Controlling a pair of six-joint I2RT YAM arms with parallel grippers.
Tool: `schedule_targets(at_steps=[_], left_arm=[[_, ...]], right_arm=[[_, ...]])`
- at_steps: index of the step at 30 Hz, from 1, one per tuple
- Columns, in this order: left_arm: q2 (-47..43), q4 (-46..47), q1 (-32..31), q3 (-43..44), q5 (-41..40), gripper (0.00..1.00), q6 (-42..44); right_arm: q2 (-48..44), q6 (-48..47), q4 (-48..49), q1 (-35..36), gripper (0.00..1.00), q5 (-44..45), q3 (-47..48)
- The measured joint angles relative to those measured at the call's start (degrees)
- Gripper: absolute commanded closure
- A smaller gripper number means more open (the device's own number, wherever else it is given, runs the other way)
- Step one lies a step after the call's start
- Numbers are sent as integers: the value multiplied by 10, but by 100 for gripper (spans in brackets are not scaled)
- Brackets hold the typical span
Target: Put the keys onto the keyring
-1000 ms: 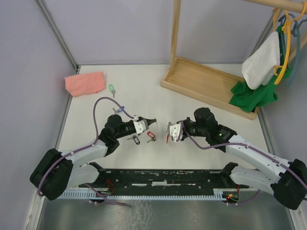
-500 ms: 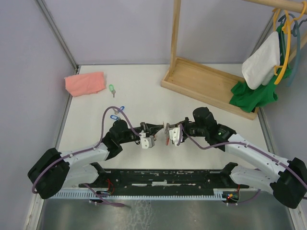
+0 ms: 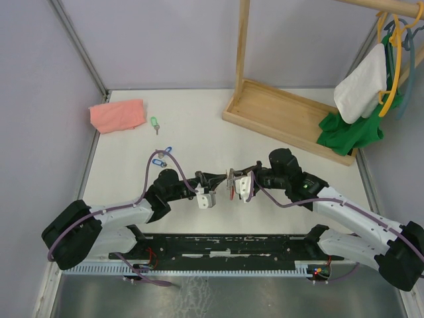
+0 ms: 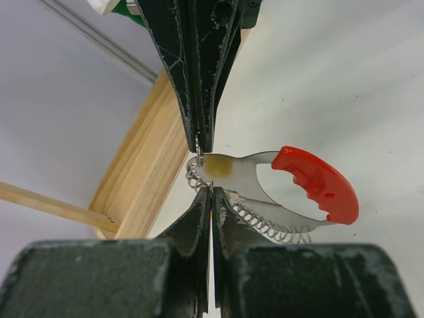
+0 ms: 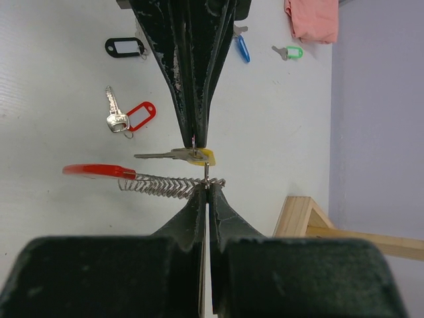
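Here they are, nose to nose over the middle of the counter (image 3: 199,112), nearer its near edge than its far one. The left hand (image 4: 211,195) is pinched tight on the yellow-tagged key (image 4: 218,165). It grips the little loop at the tag end, so the blade sticks out free to one side. The right hand (image 5: 207,189) is clamped just as hard on the keyring (image 5: 96,171). It holds the coiled wire by its end, and the red crescent trails off away from the fingers.

That makes sense to me. Pinning the coil at its tip presents the wire end, and holding the key by its loop brings the opening right up to it. Key and coil meet at the fingertips, touching or as good as. Whether the loop has caught on the wire, I can't tell.

Now the arms. Both forearms swing inward from the outer sides, low and nearly level, with fingers aimed at each other tip to tip. The pair looks lifted clear of the surface.

Waiting their turn are the red-tagged key (image 5: 129,118) and the black-tagged key (image 5: 124,46), lying by the left hand. The blue-tagged key (image 3: 162,154) lies farther back. The green-tagged key (image 3: 154,123) sits just beside the pink cloth (image 3: 118,114), near the far left corner.
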Motion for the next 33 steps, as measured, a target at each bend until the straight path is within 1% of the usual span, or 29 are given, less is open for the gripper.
schedule_targets(at_steps=[16,33], left_arm=[[0,37,-3,-9,-1,97,0],[0,39,-7,-9,2,97,0]], right_arm=[[0,0,0,0,99,-11,-3],[0,0,0,0,99,-12,-3]])
